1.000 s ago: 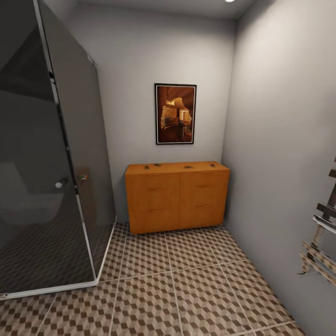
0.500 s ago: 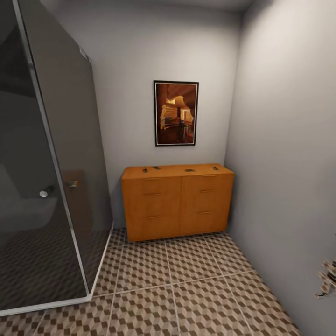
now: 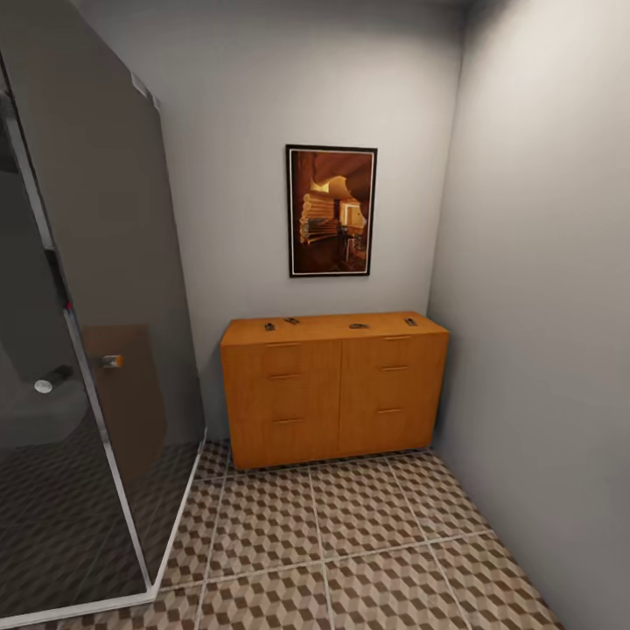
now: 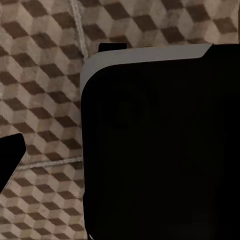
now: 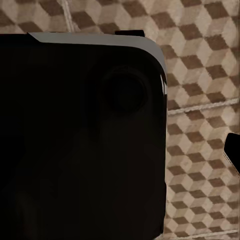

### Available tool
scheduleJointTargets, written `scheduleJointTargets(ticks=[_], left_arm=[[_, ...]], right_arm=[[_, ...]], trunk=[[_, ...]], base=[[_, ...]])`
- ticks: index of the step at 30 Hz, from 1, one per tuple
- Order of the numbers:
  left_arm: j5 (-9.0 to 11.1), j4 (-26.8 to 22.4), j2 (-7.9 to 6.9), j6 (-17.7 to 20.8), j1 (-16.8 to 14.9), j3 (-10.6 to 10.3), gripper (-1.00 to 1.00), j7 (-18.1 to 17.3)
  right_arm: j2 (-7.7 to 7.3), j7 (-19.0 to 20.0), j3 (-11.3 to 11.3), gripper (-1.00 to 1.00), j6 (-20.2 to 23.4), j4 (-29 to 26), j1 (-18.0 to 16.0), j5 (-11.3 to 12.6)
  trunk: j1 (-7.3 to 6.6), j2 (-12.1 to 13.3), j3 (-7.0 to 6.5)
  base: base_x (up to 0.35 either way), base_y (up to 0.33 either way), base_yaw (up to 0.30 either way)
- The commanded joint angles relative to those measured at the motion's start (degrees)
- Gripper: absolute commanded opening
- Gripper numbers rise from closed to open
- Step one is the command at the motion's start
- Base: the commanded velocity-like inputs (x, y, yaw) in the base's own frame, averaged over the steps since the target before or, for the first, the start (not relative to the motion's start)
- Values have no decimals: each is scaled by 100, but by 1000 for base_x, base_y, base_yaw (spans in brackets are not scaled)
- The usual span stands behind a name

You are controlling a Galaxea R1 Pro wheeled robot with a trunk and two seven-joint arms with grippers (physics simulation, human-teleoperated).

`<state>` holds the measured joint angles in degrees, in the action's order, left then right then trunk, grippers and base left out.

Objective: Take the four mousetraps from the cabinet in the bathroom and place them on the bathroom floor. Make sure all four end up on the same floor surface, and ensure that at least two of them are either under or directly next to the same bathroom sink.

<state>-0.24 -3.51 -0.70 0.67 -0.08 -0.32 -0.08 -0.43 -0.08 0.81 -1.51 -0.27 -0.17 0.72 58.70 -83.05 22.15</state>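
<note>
lying atop the cabinet (image 3: 332, 385), four mousetraps (image 3: 358, 326), across the bathroom floor (image 3: 350, 542)

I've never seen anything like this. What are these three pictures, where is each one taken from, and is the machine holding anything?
They are simulator renders from a wheeled robot with two arms. The large picture is from its head camera, looking into a bathroom: an orange-brown cabinet stands against the far wall, with four small dark items on top, the mousetraps it must fetch. A framed picture hangs above, and a dark glass shower screen stands at the left. The other two come from cameras on its wrists, pointing down at the patterned bathroom floor past a black part of the robot. Whether the grippers are open or holding anything cannot be told; all four traps lie on the cabinet.
</note>
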Motion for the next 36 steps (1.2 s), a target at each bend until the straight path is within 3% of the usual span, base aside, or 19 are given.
scheduleJointTargets(ticks=[1, 36], left_arm=[[-3, -14, -1, 8, -1, -1, 100, -1], [-3, -53, -1, 4, -1, 5, 100, -1]], right_arm=[[0, -1, 7, 100, -16, 1, -1, 8], [-4, -1, 7, 100, -16, 1, -2, 8]], trunk=[[3, -3, 6], [3, -3, 6]], base=[[319, 0, 0], [319, 0, 0]])
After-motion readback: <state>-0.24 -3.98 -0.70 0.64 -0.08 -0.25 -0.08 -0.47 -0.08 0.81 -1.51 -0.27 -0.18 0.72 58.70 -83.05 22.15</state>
